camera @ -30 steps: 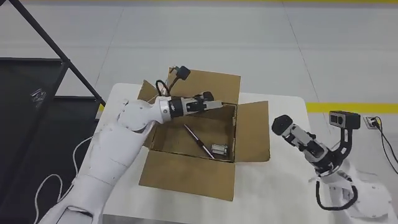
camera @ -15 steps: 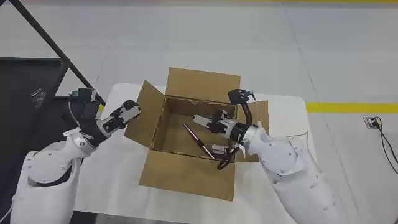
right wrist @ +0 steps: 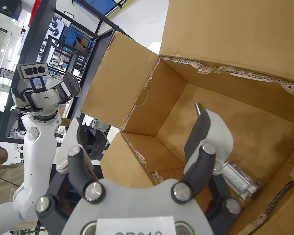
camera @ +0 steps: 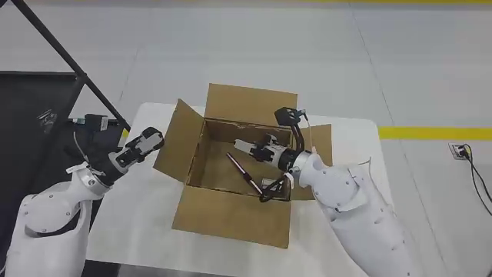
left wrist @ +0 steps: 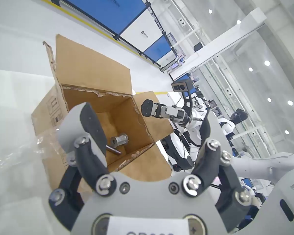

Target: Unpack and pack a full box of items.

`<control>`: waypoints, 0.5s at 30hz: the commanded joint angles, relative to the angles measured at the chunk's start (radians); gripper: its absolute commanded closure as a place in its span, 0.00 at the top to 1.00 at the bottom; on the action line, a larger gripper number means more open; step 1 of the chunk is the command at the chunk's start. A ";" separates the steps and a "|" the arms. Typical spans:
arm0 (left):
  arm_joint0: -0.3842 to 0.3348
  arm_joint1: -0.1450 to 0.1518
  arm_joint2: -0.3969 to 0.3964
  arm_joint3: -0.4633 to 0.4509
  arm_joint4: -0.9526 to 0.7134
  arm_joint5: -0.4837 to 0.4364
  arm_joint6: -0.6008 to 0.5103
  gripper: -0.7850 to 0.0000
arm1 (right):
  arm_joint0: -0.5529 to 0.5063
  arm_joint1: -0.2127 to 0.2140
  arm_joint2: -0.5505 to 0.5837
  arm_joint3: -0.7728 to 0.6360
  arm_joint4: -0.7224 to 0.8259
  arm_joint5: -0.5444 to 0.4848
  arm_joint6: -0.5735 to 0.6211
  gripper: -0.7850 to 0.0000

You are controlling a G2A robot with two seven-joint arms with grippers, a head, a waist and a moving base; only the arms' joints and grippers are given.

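Over the open box (camera: pixel 231 219) on the bench (camera: pixel 354 135), the right gripper (camera: pixel 247 148) is hanging wide and empty above the rod (camera: pixel 244 173) lying inside; a crooked descent is risking it catching the cardboard wall.

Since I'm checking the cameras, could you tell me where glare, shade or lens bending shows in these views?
Left wrist view: ceiling lamps flare and straight lines curve toward the edges. Right wrist view: the wide lens stretches the box; its floor is softly shadowed in patches. Top view: soft even light, the box's inside darker than its flaps.
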 commanded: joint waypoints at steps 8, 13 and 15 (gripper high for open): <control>0.008 0.000 0.000 -0.002 0.003 0.005 0.014 1.00 | 0.007 -0.001 -0.022 0.008 -0.065 0.039 -0.012 1.00; 0.023 0.007 -0.023 0.017 -0.018 0.042 0.057 1.00 | 0.175 -0.035 -0.204 0.110 -0.299 0.172 0.078 1.00; 0.025 0.011 -0.043 0.030 -0.032 0.048 0.070 1.00 | 0.252 -0.059 -0.298 0.186 -0.388 0.201 0.117 1.00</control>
